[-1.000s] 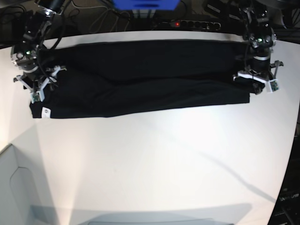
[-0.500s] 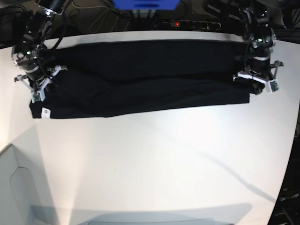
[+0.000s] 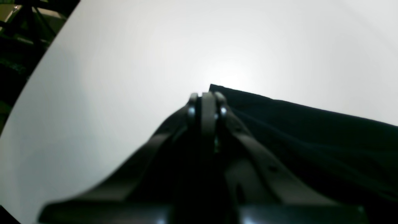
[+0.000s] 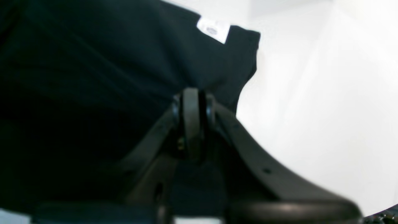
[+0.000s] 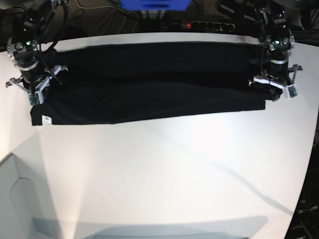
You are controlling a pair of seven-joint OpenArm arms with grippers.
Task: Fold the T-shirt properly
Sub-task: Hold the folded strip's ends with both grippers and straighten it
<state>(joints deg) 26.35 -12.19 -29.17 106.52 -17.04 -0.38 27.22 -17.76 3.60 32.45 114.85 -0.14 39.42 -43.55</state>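
Since the earlier frames my right gripper (image 5: pixel 34 88) had closed and lifted, shifting slightly outward, and that end of the T-shirt (image 5: pixel 149 82) had gone with it, so the corner with the white tag (image 5: pixel 46 118) sat closer to the table's edge and the cloth looked more stretched. My left gripper (image 5: pixel 273 88) had hardly shifted at the other end.

In both wrist views my jaws were pressed together. The right pair sat over black cloth just beside the tagged corner (image 4: pixel 214 29), and the left pair sat at the cloth's edge near its far corner (image 3: pixel 214 88); I could not tell for sure whether either pair had fabric pinched between them, though the way the shirt had followed my right gripper suggested a grip there.

The T-shirt lay along the back of the table as a long, narrow black band between my two grippers, with a diagonal crease showing where one layer overlapped another. I judged the lengthwise folding still under way and the band being pulled taut. What was left, as far as I could see, was to finish that fold and then fold the band across its length into a compact rectangle
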